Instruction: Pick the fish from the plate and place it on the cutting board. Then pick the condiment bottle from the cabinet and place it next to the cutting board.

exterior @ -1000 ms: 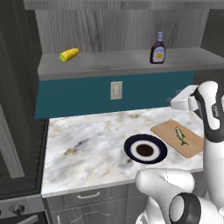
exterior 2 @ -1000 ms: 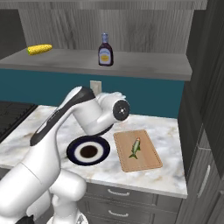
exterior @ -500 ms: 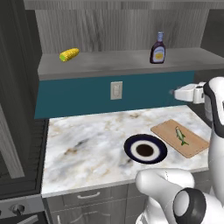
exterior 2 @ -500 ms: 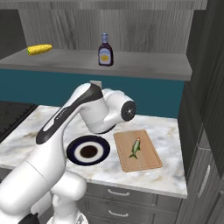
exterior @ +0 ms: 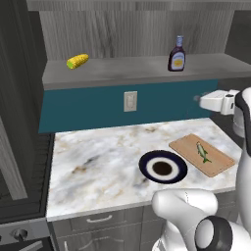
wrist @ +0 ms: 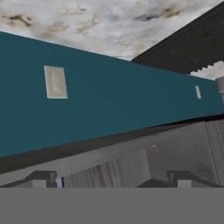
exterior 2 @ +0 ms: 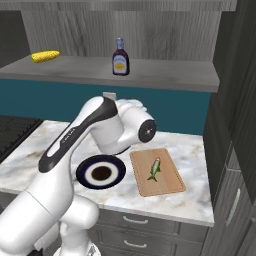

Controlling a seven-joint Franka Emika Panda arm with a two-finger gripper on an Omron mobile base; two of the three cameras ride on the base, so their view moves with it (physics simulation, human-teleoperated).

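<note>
Around the condiment bottle (exterior: 177,54) the cabinet (exterior: 122,71) shelf lies bare on both sides, the corn cob (exterior: 77,61) well apart to its left. A dark side panel (exterior 2: 235,75) walls the shelf's right end.

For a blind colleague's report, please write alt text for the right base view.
The fish lies on the cutting board, right of the empty plate on a marble counter. Above, the condiment bottle and a corn cob sit on the cabinet.
</note>
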